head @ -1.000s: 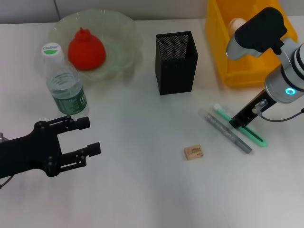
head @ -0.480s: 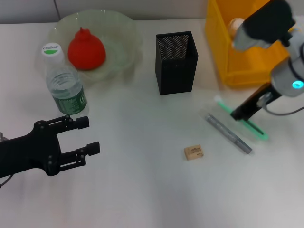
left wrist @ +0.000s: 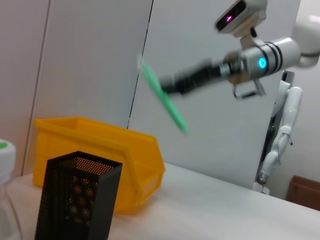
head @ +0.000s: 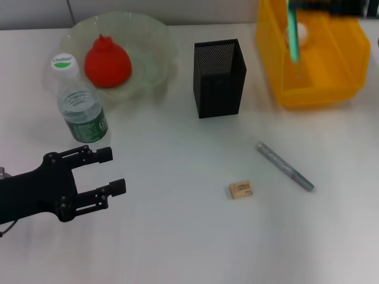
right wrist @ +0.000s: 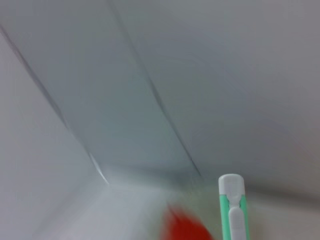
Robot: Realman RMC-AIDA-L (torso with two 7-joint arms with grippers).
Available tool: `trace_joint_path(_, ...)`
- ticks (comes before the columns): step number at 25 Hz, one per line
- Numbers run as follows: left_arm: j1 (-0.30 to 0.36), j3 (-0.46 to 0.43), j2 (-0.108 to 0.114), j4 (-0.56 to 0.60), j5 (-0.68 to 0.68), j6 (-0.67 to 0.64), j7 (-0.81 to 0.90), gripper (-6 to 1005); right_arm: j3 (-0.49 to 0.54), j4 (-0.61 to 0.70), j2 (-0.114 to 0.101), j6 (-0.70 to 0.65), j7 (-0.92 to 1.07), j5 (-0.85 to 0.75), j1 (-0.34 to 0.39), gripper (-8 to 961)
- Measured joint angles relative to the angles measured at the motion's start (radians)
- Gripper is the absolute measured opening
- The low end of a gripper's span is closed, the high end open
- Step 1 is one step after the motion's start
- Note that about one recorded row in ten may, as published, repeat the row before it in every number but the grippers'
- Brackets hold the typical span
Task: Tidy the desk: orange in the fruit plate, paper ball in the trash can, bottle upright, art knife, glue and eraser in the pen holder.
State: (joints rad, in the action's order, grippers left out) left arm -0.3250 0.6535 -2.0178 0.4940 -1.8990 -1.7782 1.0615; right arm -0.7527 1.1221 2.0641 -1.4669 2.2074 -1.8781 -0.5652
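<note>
Our right hand has left the table: a second ago it was down beside the grey glue stick, fingers over the green art knife, and now it is raised high above the far right of the table, pinching the art knife near its middle. In the head view the green handle hangs almost upright over the yellow trash can; the left wrist view shows it tilted in the air, above and beyond the pen holder. So the knife is off the table and in transit, and we judge the next move must bring it left, over the mesh pen holder's open top, and lower it in end first.

Our left hand waits low at the near left with its fingers spread, holding nothing, just in front of the bottle.

What remains is easy to read. The glue stick lies flat on the table where the knife was taken from, undisturbed by the lift, and the eraser sits near it toward the middle. The bottle stands upright, the orange rests in the fruit plate, and the paper ball is in the trash can.
</note>
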Motion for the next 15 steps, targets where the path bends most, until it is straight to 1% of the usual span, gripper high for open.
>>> trace_joint_path(2,-0.002,0.000,-0.001,0.000,0.000,-0.001,0.000,710,0.022,-0.185,-0.017,0.038,-0.144,0.136,-0.033,184)
trace_joint_path(4,-0.004,0.000,-0.001,0.000,0.000,-0.002,0.000,710,0.024,-0.348,-0.023,0.091,-0.299,0.220,-0.077,188)
trace_joint_path(6,-0.007,0.000,-0.002,0.000,0.000,-0.002,0.002,710,0.022,-0.507,-0.017,0.157,-0.472,0.282,-0.132,191)
trace_joint_path(7,-0.008,0.000,-0.002,0.000,0.000,-0.001,0.003,710,0.020,-0.554,-0.011,0.192,-0.531,0.297,-0.153,193)
trace_joint_path(9,-0.009,0.000,-0.002,0.000,0.000,-0.002,0.005,710,0.006,-0.623,0.003,0.260,-0.617,0.306,-0.190,197)
trace_joint_path(11,-0.008,0.000,-0.002,0.000,0.000,-0.002,0.005,710,-0.032,-0.653,0.014,0.331,-0.660,0.302,-0.210,201)
trace_joint_path(13,-0.003,-0.003,-0.002,0.000,0.000,-0.002,0.002,710,-0.079,-0.661,0.018,0.379,-0.670,0.303,-0.211,204)
trace_joint_path(15,0.001,-0.006,-0.002,0.000,0.000,-0.002,0.001,710,-0.101,-0.669,0.021,0.407,-0.671,0.312,-0.203,208)
